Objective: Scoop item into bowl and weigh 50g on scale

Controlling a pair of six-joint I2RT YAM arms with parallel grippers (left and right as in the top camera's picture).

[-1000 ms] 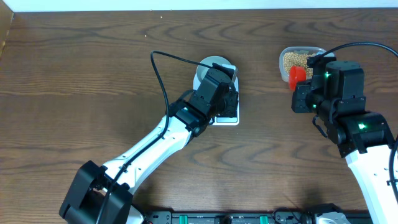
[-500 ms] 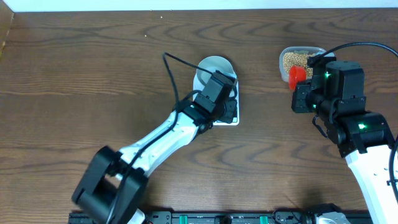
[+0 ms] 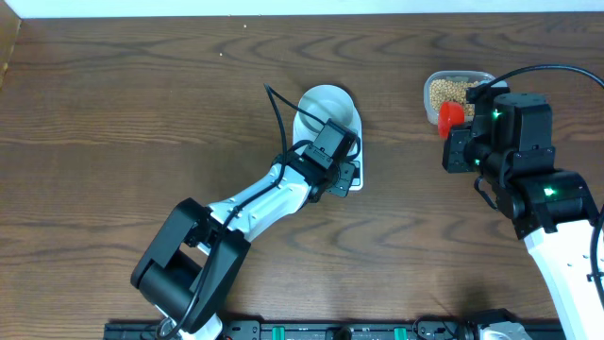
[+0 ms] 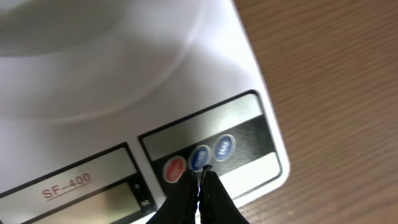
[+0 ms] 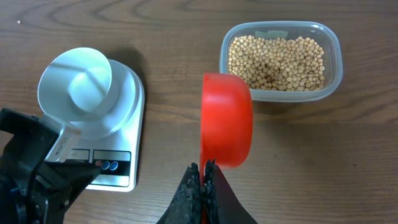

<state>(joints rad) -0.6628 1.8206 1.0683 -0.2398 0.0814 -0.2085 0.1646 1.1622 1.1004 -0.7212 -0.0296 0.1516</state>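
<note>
A: The left hand (image 4: 200, 177), pinched shut and empty, has its tips at a blue button (image 4: 200, 158) on the scale (image 4: 217, 74). Taring, I reckon. The bowl (image 3: 326, 104) sits on its twelve o'clock end.

B: The right hand (image 5: 202, 177) clamps the red scoop (image 5: 227, 121). The beans (image 5: 277, 62) are in the tub (image 5: 333, 46) at the worktop's (image 3: 142, 113) two o'clock. A dip comes next.

I log a dark wood-grain table (image 3: 113, 113). Two things rest directly on it: a white scale (image 5: 134, 134) near centre and a clear plastic tub (image 5: 280, 94) well apart to its right.

counts: 1 scale (image 5: 127, 124), 1 bowl (image 5: 74, 87), 1 red scoop (image 5: 227, 121), 1 clear tub (image 5: 336, 62), many beans (image 5: 277, 62) inside, 2 arms: left arm (image 3: 250, 203), right arm (image 3: 533, 184).
</note>
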